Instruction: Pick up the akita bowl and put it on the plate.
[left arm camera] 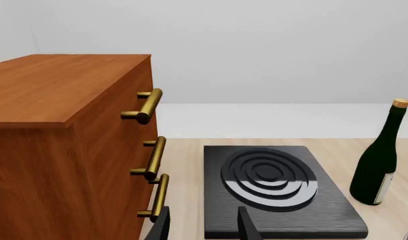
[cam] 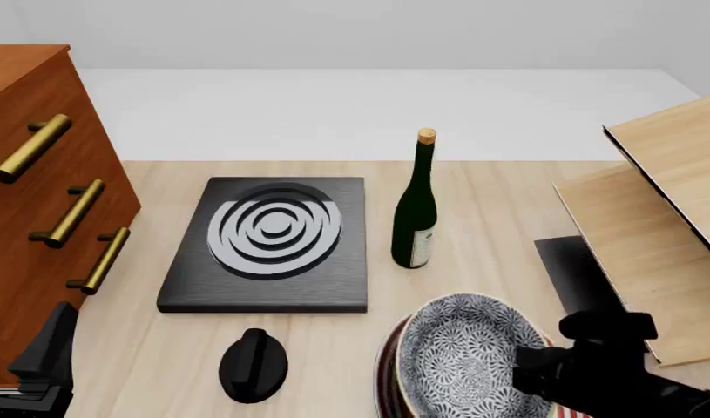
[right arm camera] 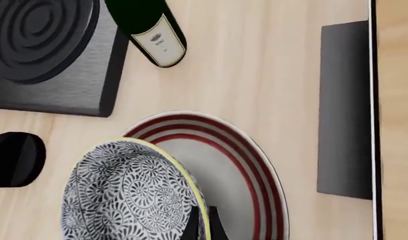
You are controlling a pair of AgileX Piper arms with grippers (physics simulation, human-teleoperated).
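The akita bowl (right arm camera: 127,192), blue-and-white patterned with a pale yellow rim, hangs tilted over the left part of the plate (right arm camera: 261,167), a white plate with red rings. My right gripper (right arm camera: 204,225) is shut on the bowl's rim. Whether the bowl touches the plate cannot be told. In the front view the bowl (cam: 465,353) sits at the near edge right of centre, with the right gripper (cam: 531,366) at its right side; the plate is mostly hidden beneath them. My left gripper (left arm camera: 204,227) is open and holds nothing; it sits low at the near left (cam: 47,357) beside the cabinet.
A wooden cabinet (cam: 30,200) with brass handles stands at the left. A black slab with white rings (cam: 271,239) lies mid-table, a wine bottle (cam: 416,209) to its right and a black knob (cam: 253,364) in front of it. Wooden panels (cam: 651,226) and a dark strip (cam: 576,270) stand at the right.
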